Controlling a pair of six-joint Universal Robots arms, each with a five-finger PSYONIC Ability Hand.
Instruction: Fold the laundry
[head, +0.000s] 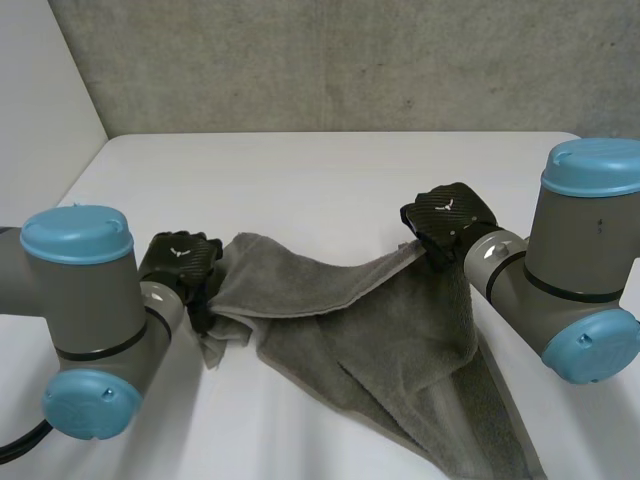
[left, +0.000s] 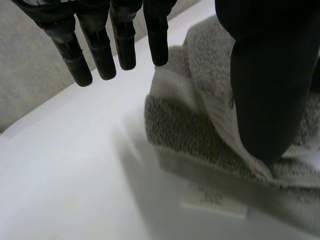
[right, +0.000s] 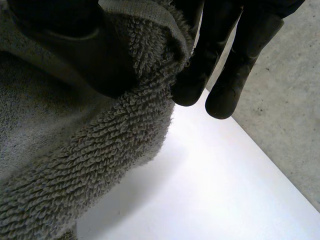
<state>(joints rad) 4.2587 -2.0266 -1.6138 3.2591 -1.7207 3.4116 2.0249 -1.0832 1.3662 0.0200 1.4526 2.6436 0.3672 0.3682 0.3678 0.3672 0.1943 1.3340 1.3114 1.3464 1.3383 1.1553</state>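
Got the left hand (head: 180, 262) open at one corner of the grey towel (head: 380, 335) (care label (left: 215, 201) just under it), fingers mostly straight. Got the towel held up by just the right hand over the white table (head: 300, 170), bulk sagging toward the near edge. Got the right hand (head: 450, 215) clamping the other corner, thumb vs fingers. Need that left corner gripped imo before pulling taut, bc loose corner = crooked fold.

A grey towel (head: 380, 340) lies on the white table (head: 330, 170). The left hand (head: 180, 262) is open at its bunched left end, the right hand (head: 450, 220) holds its far right corner, and the edge stretches between them.
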